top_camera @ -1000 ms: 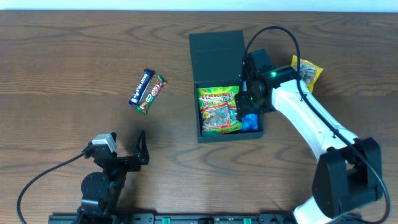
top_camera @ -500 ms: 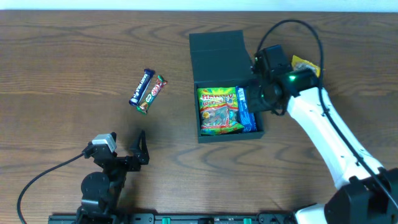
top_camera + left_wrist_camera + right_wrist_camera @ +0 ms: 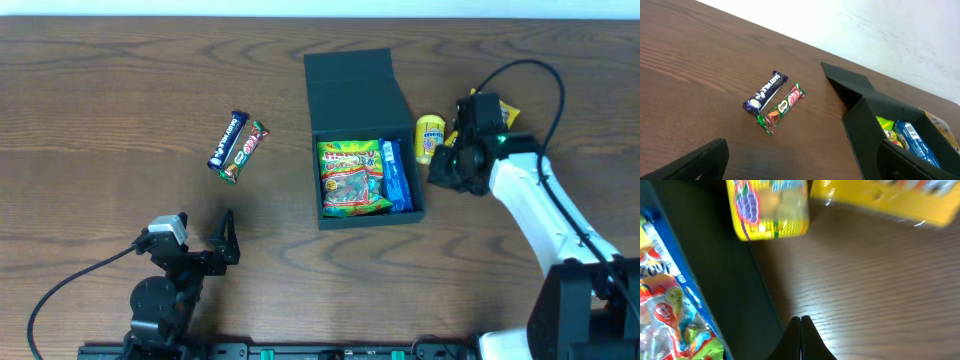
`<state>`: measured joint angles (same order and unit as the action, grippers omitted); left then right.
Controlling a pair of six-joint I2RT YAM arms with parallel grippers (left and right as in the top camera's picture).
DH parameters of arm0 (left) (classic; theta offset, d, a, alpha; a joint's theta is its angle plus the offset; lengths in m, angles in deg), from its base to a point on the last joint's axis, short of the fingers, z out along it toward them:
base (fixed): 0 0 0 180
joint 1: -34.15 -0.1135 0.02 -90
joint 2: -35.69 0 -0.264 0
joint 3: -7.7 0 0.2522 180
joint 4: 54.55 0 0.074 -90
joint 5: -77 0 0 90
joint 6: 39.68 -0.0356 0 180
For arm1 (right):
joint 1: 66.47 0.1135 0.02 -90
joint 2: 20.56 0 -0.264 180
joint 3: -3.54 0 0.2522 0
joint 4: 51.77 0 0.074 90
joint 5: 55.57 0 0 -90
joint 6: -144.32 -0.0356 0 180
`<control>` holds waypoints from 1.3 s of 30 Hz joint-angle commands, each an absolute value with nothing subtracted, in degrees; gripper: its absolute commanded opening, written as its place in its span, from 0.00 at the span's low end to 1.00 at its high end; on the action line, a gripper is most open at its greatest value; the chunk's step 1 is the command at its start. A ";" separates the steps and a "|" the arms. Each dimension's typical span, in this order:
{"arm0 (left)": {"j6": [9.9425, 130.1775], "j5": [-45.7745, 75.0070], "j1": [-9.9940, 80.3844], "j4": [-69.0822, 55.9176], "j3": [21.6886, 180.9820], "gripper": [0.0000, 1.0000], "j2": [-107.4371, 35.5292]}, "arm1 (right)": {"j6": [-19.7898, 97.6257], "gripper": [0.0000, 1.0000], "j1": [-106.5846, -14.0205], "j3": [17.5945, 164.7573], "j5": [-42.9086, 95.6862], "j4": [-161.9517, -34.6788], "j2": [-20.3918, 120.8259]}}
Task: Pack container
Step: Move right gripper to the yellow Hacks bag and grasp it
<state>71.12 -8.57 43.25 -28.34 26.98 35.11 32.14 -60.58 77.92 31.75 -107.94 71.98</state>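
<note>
Closed and empty beside the box (image 3: 350,85), the right tool (image 3: 800,323) could shove the yellow candy pack (image 3: 431,138) away across the table (image 3: 100,100) unless it opens first.

A dark brown counter (image 3: 100,90) with long wood grain fills nearly the whole scene, its matte surface evenly lit with only soft shadows. Beyond its far edge stands a plain white wall (image 3: 880,30), faintly scuffed, seen from overhead as a thin pale strip.
</note>
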 commanded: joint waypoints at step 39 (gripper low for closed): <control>52.85 2.99 43.05 -31.42 73.23 0.95 -40.88 | 28.47 0.51 -69.45 85.39 36.59 -101.95 72.37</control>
